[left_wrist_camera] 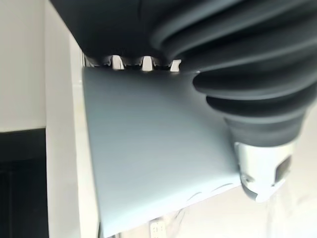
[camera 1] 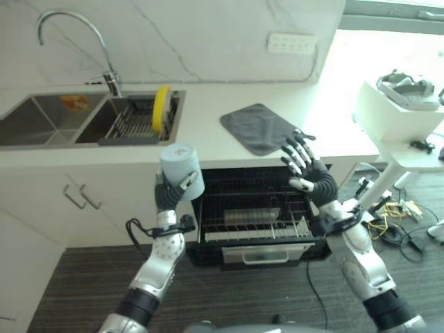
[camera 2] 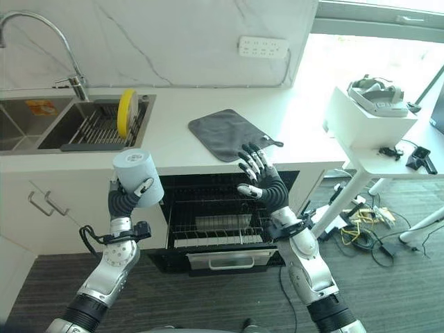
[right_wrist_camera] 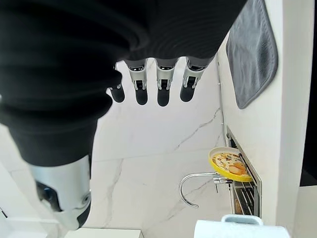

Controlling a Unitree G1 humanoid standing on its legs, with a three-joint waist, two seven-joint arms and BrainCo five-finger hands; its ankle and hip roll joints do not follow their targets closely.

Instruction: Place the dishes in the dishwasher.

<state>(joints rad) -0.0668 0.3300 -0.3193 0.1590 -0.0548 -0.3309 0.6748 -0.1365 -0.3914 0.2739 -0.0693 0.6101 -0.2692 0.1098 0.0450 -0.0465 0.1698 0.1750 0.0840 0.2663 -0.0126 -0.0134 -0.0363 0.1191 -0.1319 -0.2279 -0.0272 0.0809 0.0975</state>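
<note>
Our left hand [camera 1: 172, 193] curled round a blue cup [camera 1: 182, 170] before the counter's [camera 1: 208, 132] front edge, our right hand [camera 1: 305, 166] spread above the open dishwasher [camera 1: 253, 218].

No text, label, number or sign in these views can be read.

A plate [camera 1: 161, 107] stands in the sink rack [camera 1: 135, 119], left of the mat [camera 1: 260, 128].

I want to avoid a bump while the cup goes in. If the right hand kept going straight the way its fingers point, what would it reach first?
Probably the wall behind the counter: the open right hand points up and back over the counter's front edge toward it. It would pass above the mat on the way.
</note>
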